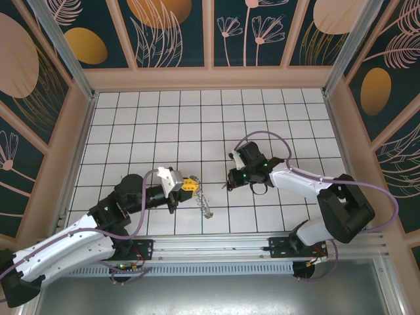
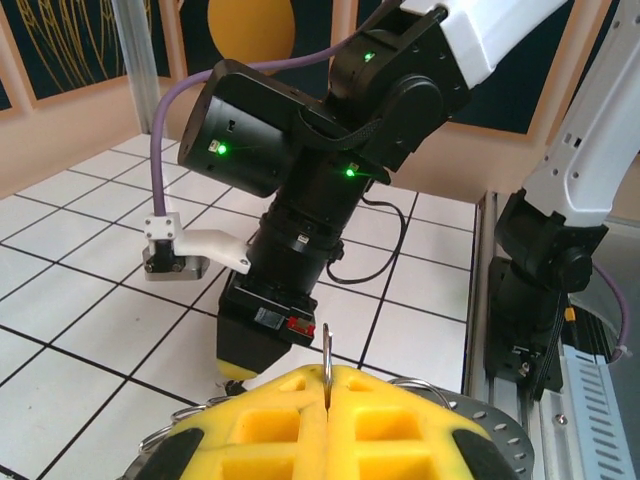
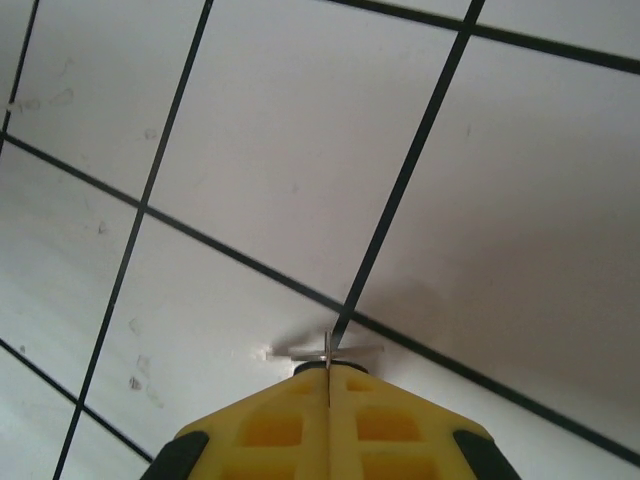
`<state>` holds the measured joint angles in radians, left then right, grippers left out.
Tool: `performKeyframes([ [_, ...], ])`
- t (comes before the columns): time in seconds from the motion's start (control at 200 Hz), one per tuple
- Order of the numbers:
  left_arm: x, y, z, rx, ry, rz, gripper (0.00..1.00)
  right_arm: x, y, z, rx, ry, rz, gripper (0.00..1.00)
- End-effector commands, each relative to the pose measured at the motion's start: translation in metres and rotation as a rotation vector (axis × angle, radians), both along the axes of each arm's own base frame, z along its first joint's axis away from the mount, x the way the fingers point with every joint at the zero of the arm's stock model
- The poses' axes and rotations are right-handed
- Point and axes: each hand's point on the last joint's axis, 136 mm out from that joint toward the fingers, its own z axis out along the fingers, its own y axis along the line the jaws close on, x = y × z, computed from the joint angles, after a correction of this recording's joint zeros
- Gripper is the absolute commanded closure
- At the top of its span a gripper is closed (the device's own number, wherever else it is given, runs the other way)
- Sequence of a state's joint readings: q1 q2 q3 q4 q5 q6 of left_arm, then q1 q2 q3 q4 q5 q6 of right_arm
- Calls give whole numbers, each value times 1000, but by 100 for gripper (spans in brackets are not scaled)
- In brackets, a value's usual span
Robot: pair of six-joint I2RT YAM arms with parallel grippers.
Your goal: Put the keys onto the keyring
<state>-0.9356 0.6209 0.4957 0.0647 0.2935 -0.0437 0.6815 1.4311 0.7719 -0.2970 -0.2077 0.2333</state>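
Both the left arm (image 1: 65, 246) and the right arm (image 1: 298, 184) have long white shells between rounded black joint housings, with purple cables (image 2: 157, 160) looping along them. Small green lights (image 2: 222, 149) glow on the right arm's black wrist, where a white bracket (image 2: 205, 243) carries a grey camera block. Each arm's fingers (image 3: 270, 430) are yellow moulded blocks with square recesses and black corner pads; a reddish label (image 2: 291, 324), perhaps, marks one black housing.

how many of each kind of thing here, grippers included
grippers: 2 (left gripper, right gripper)
keyring: 1, held by the left gripper
key: 1, a thin sliver in the right gripper
total: 4
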Motion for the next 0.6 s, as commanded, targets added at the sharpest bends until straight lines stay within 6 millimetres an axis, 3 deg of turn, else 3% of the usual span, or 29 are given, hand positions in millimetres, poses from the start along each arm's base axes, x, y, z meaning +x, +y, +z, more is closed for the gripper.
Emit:
performKeyframes([
  [0.0, 2, 10, 31, -124, -24, 55, 100, -27, -15, -2, -123, 114, 16, 100],
  [0.285, 13, 27, 21, -130, -30, 165, 100, -66, -10, -21, -254, 366, 65, 100],
  [0.596, 13, 24, 22, -140, -49, 155, 100, -59, -10, -34, -329, 432, 78, 100],
])
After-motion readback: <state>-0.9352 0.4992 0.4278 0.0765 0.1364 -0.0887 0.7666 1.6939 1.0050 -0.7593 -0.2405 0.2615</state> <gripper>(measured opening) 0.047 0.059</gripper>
